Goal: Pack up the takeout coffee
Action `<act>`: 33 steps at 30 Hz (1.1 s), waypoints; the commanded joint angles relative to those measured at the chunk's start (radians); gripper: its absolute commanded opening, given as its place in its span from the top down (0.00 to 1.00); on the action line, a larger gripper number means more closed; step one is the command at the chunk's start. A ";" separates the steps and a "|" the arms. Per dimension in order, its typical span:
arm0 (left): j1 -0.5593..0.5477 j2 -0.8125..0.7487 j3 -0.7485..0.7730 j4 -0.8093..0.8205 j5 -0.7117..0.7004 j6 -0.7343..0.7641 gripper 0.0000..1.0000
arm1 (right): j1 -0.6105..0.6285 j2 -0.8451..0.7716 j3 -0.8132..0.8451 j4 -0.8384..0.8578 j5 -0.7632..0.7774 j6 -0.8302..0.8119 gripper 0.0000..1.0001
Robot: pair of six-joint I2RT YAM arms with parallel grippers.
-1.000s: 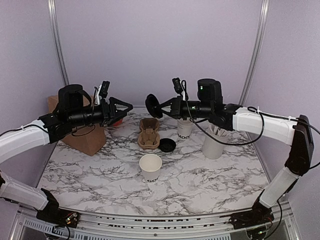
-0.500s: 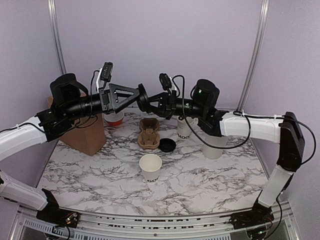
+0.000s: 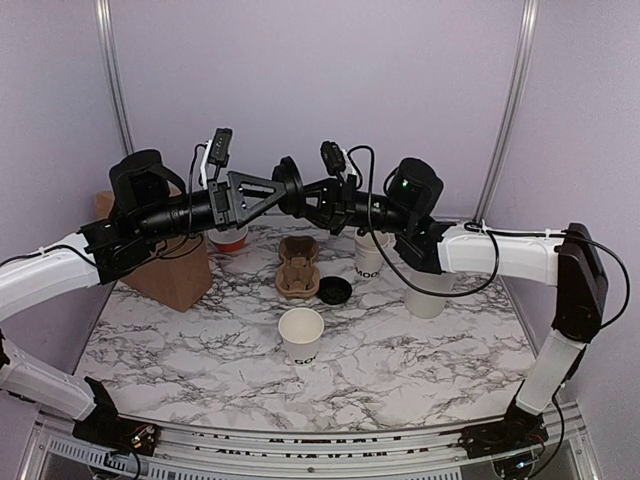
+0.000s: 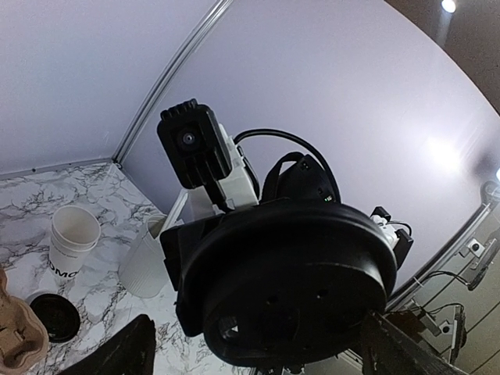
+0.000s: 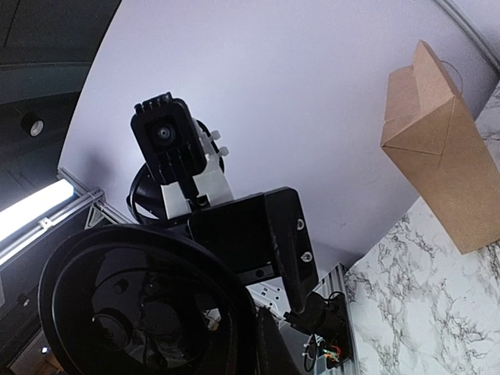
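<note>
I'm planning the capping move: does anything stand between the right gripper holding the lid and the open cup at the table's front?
Nothing visible does. The right gripper holds the black lid in mid-air; the white paper cup stands open below and nearer. The cup carrier sits behind the cup, not over it.

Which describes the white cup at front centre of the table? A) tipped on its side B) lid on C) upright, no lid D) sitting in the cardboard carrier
C: the cup stands upright with its mouth open, and a black lid lies flat behind it, apart from it.
</note>
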 commanded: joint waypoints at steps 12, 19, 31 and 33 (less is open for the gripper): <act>-0.022 0.010 0.055 -0.035 -0.008 0.049 0.08 | 0.005 -0.005 0.013 -0.101 0.052 -0.083 0.92; -0.030 0.000 0.054 -0.034 -0.008 0.052 0.05 | 0.005 -0.006 0.010 -0.107 0.062 -0.086 0.92; -0.032 -0.014 0.038 -0.034 -0.020 0.044 0.09 | -0.005 -0.010 -0.027 -0.047 0.060 -0.045 0.92; -0.032 -0.016 0.033 -0.034 -0.028 0.041 0.10 | -0.008 -0.010 -0.034 -0.032 0.060 -0.036 0.92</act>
